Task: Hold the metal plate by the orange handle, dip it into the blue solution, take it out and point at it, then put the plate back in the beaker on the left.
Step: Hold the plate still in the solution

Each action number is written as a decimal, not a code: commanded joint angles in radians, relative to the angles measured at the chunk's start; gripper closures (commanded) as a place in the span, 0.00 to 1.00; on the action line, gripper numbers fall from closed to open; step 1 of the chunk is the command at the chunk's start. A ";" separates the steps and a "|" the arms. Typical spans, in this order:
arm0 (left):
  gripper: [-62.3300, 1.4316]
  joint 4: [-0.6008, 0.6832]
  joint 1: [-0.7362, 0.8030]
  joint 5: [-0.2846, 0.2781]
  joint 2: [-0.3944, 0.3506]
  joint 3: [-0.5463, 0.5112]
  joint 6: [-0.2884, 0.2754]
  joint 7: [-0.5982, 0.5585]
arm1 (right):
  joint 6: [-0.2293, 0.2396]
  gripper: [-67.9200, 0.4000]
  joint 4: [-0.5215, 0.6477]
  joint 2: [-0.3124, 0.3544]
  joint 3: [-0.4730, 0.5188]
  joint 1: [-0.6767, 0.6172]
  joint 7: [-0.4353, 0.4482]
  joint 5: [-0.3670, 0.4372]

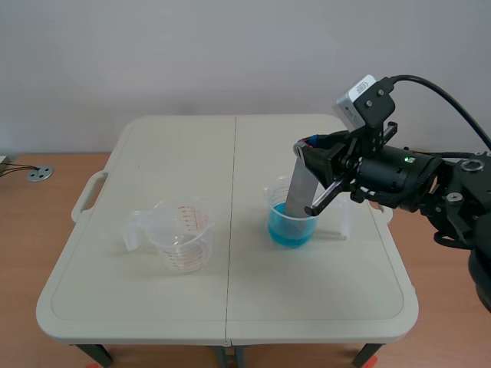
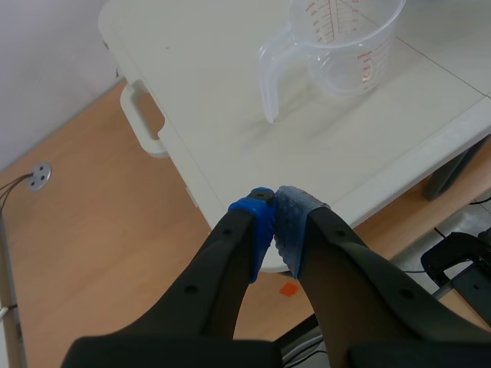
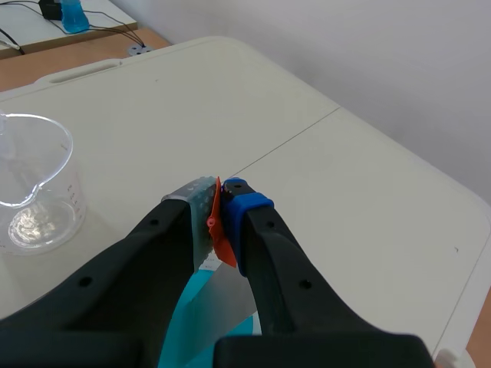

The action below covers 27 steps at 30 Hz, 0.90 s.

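Left beaker [image 1: 182, 234], lower left of centre on the counter [image 1: 153, 307]: empty, red graduation print, figures illegible. Right beaker [image 1: 291, 218], centre right: blue solution [image 1: 290, 231]. Right hand [image 3: 220, 198] clenched on the orange handle [image 3: 222, 245]; metal plate [image 1: 299, 192] tilted, lower end in the solution. Left hand [image 2: 275, 222] clenched on nothing

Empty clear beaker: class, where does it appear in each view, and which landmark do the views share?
Scene view: the empty clear beaker stands on the white table's left half.
Left wrist view: the beaker ahead of the shut left gripper.
Right wrist view: the beaker beside the right gripper, shut on the orange handle.
Shared landmark: the table under it.
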 commanded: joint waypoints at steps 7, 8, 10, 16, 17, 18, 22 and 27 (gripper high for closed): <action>0.93 0.012 -0.006 -0.011 0.005 -0.005 0.002 -0.014 | 0.012 0.97 0.006 0.002 -0.003 0.023 0.004 0.000; 0.93 0.012 -0.006 -0.011 0.005 -0.005 0.002 -0.014 | 0.012 0.97 0.006 0.002 -0.003 0.023 0.004 0.000; 0.93 0.012 -0.006 -0.011 0.005 -0.005 0.002 -0.014 | 0.012 0.97 0.006 0.002 -0.003 0.023 0.004 0.000; 0.93 0.012 -0.006 -0.011 0.005 -0.005 0.002 -0.014 | 0.012 0.97 0.006 0.002 -0.003 0.023 0.004 0.000; 0.93 0.012 -0.006 -0.011 0.005 -0.005 0.002 -0.014 | 0.012 0.97 0.006 0.002 -0.003 0.023 0.004 0.000; 0.93 0.012 -0.006 -0.011 0.005 -0.005 0.002 -0.014 | 0.012 0.97 0.006 0.002 -0.003 0.023 0.005 0.000; 0.93 0.012 -0.008 -0.010 0.005 -0.005 0.001 -0.014 | 0.012 0.97 0.010 0.002 -0.003 0.023 0.012 0.000; 0.93 0.012 -0.009 -0.010 0.005 -0.005 0.001 -0.014 | 0.012 0.97 0.027 0.003 0.002 0.022 0.012 0.000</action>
